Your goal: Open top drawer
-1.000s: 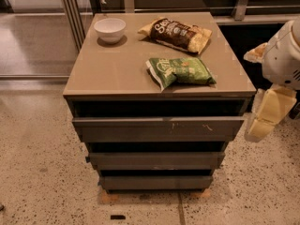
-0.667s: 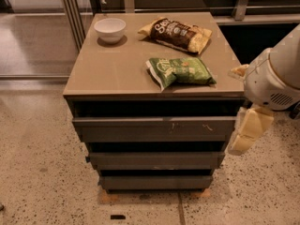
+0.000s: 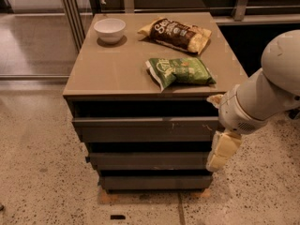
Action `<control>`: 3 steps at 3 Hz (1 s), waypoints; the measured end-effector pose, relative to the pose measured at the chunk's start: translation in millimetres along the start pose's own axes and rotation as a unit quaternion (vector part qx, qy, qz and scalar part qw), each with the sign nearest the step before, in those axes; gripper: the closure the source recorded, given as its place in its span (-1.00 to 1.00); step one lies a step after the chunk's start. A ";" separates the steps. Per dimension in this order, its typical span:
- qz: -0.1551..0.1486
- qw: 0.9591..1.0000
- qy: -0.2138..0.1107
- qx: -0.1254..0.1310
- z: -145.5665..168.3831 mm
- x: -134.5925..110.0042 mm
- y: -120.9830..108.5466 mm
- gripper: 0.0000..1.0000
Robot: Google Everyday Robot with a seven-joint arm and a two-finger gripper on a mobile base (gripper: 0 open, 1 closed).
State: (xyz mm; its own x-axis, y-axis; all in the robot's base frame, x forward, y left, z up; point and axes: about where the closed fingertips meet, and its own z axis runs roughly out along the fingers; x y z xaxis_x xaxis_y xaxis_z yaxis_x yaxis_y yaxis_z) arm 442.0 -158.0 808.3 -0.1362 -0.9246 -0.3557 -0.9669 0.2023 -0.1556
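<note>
The top drawer (image 3: 145, 128) is the widest dark grey front under the tabletop, with small pale scratches and a reddish scuff near its right end. A dark gap shows above it. My gripper (image 3: 221, 150) hangs from the white arm (image 3: 262, 95) at the cabinet's right front corner, pointing down, beside the right end of the top drawer and in front of the middle drawer (image 3: 150, 161). The narrowest drawer (image 3: 157, 182) is at the bottom.
On the tan cabinet top (image 3: 108, 69) lie a white bowl (image 3: 109, 29), a brown chip bag (image 3: 178, 33) and a green chip bag (image 3: 180, 71). Speckled floor surrounds the cabinet. A glass partition stands at back left, a dark shelf at back right.
My arm has swung left and down, bringing the gripper from off the cabinet's right side to its right front corner. The drawers and the items on top have not moved.
</note>
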 end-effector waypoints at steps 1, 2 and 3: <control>0.000 1.000 0.000 0.000 0.0 0.0 0.0 -1.00; -0.018 1.000 0.005 0.012 7.6 3.6 2.2 -1.00; -0.041 0.999 0.003 0.028 29.9 12.3 5.9 -1.00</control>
State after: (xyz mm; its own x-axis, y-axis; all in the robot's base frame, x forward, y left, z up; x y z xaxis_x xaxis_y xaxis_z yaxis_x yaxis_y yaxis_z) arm 441.1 -158.5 775.5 -0.0582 -0.9404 -0.3350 -0.9612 0.1434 -0.2355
